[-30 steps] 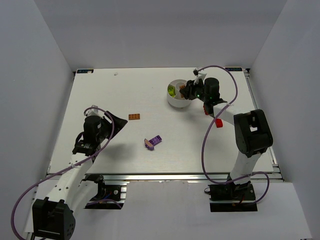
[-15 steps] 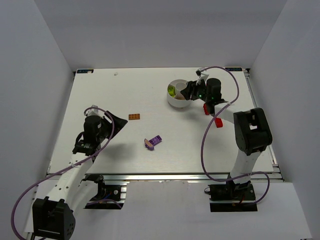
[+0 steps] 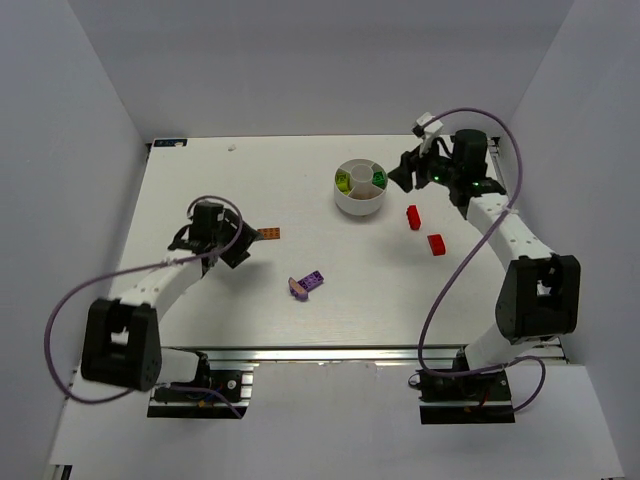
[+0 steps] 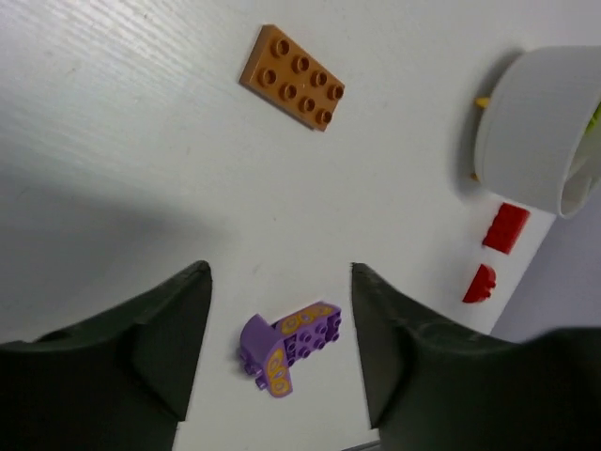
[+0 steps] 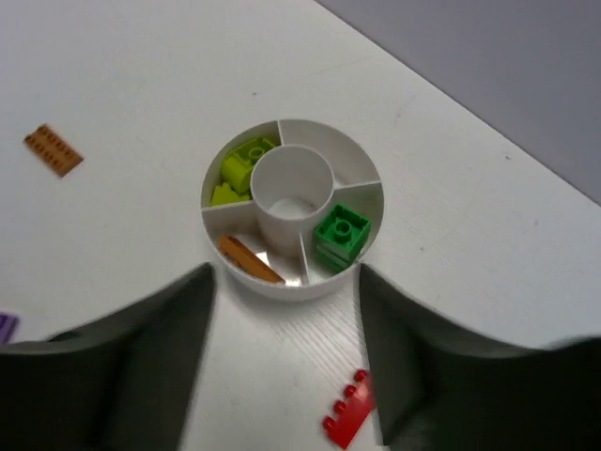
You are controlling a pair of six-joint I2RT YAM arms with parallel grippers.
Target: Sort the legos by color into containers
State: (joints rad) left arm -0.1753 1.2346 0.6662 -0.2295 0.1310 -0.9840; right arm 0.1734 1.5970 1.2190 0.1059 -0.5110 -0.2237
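Ahead of spread, empty left gripper (image 4: pixel 279 277): orange lego plate (image 4: pixel 291 77), rigid, light, probably slick; pinch across long edges. Right gripper (image 5: pixel 284 272) likewise spread, empty.

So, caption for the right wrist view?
Open claw frames white dish: lime bricks, green brick, orange brick inside, red brick outside.

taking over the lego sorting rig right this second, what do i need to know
Left tool: open, empty, facing the orange plate and the purple lego.
Right tool: open, empty, beside the white dish.
Done: yellow-green legos, a dark green lego and an orange piece each sit in their own wedge.
Left: the orange plate, the purple lego and two red legos lie loose outside the dish.
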